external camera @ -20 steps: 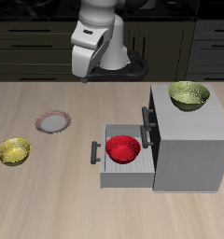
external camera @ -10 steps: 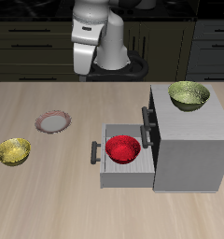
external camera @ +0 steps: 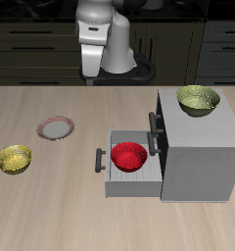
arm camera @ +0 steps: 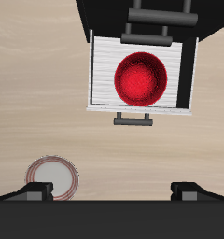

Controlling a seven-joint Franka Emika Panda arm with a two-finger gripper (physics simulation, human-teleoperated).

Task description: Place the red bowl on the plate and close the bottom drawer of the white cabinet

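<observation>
Exterior view: your gripper hangs high at the table's back, well apart from everything on the table and carrying nothing. The fingers are too small here to judge their spacing. The red bowl sits inside the bottom drawer, which is pulled out from the cabinet toward the open table. The plate lies bare on the wood, well apart from the drawer. 2 yellow-green bowls are present: 1 on the cabinet top, 1 on the table near the plate. Ignore both.

Wrist view: the camera looks straight down on the drawer. The bowl sits toward the front of the tray, close against the front wall, with the dark handle on the front panel. The plate shows beyond the handle, off to one side. Both fingertips show at the frame edge, set wide apart with nothing between them.

Step in hand, as I judge it: step 1, the approach to the bowl; neither part of the task is done. Next move calls for a descent over the bowl's rim, 1 finger inside and 1 outside, staying clear of the upper drawer's handle. Close, lift clear of the tray, then carry to the plate. The drawer push comes after.
</observation>
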